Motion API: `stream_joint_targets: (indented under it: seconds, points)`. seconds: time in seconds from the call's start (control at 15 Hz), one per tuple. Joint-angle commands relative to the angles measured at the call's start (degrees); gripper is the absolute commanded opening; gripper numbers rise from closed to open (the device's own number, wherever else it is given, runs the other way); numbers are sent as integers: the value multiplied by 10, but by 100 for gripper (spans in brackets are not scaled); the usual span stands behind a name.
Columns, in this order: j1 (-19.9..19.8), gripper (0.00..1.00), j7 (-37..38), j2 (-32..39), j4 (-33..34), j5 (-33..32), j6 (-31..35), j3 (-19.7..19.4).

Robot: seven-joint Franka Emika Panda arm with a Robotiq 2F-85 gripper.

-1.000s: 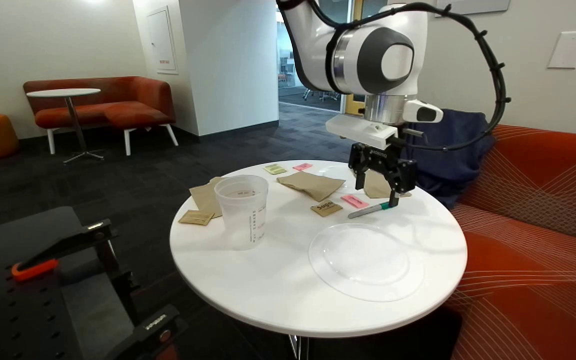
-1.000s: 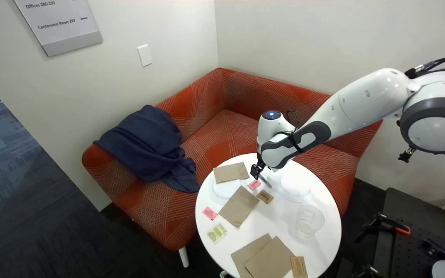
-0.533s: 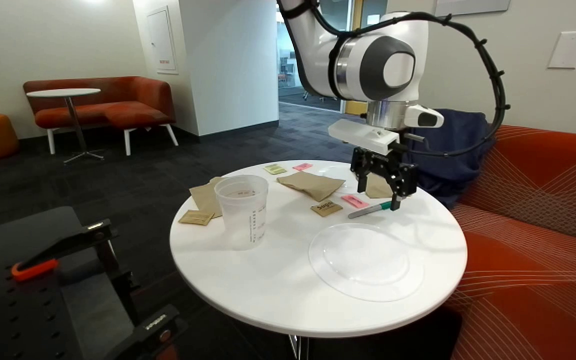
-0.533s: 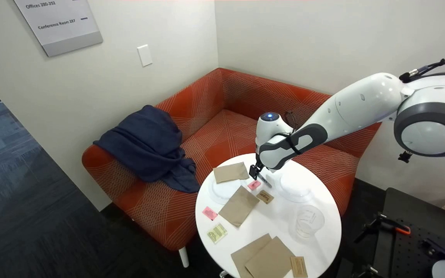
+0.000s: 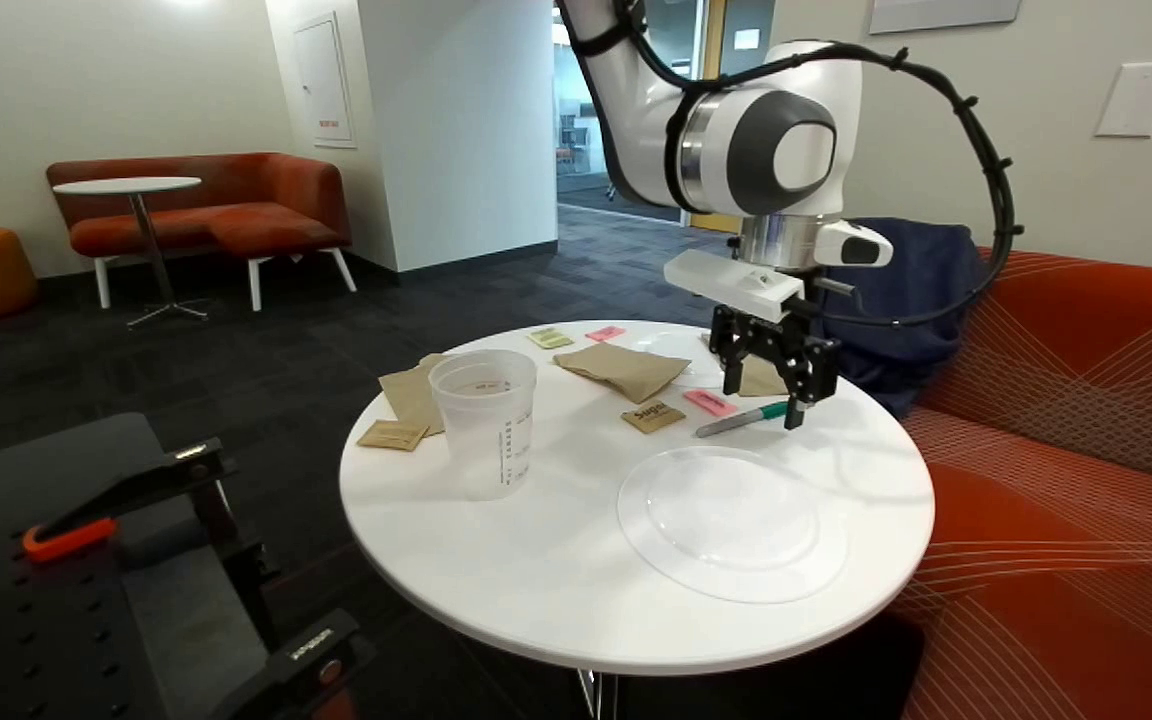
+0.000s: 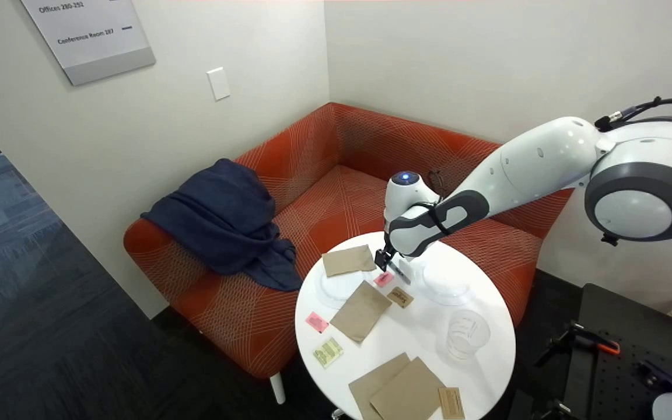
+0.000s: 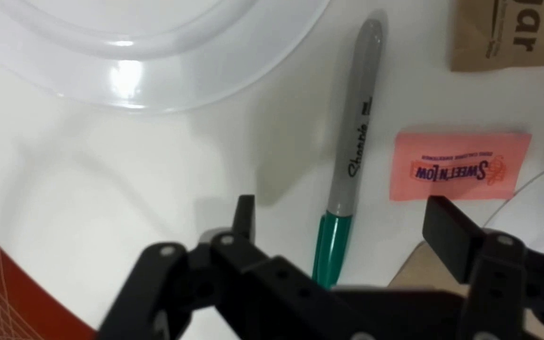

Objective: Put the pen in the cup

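Note:
The pen is a grey marker with a green cap, lying flat on the white table; it shows in both exterior views (image 5: 736,421) (image 6: 400,273) and the wrist view (image 7: 354,137). The cup, a translucent tumbler with printed marks, stands upright in both exterior views (image 5: 484,430) (image 6: 468,335); it is out of the wrist view. My gripper (image 5: 763,403) is open and empty, pointing down just above the pen's capped end. In the wrist view the pen runs between the spread fingers (image 7: 341,212), touching neither; the cap's tip is hidden behind the gripper.
A clear round plate (image 5: 731,520) lies beside the pen. A pink packet (image 7: 458,165) and a brown sugar packet (image 5: 653,415) lie close by. Brown napkins (image 6: 361,311) and other packets are spread over the round table (image 5: 536,590). A red sofa (image 6: 336,204) stands behind.
My gripper has come down slightly toward the table over the pen's cap, with the arm lowering. The fingers stay open. The pen and the cup have not moved.

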Motion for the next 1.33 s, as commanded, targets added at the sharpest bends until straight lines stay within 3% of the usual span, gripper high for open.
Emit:
stream_joint_targets:
  seconds: [0.0,0.53,1.27]
  points:
    - [-2,60,14,17,28,9,-9,0]
    - [-3,1,15,26,46,8,-12,0]
    - [18,4,0,-78,-45,-20,-9,-13]
